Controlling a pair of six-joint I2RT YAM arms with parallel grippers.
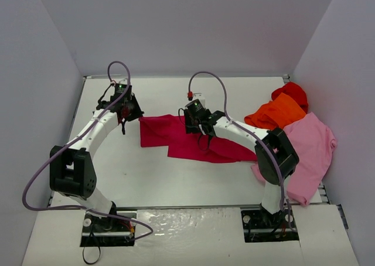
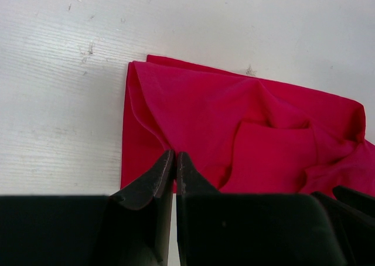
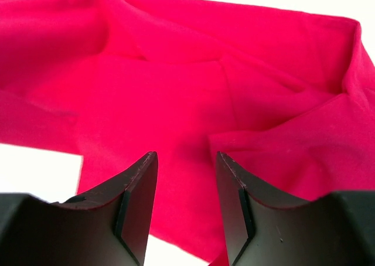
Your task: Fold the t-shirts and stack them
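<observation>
Crimson t-shirt lies rumpled and partly folded across the middle of the white table. At its left edge the left gripper has its jaws pressed together. Creases in the cloth run right into the tips, so the edge looks pinched there. The right gripper hangs over the shirt's middle, jaws apart above the cloth. Off to the right, heaped together, lie the orange t-shirt, the bright red t-shirt behind it and the light pink t-shirt.

My two arms reach over the crimson shirt on the white table.
My left gripper is at its left edge and my right gripper over its middle; the orange shirt, red shirt and pink shirt lie heaped at right.
</observation>
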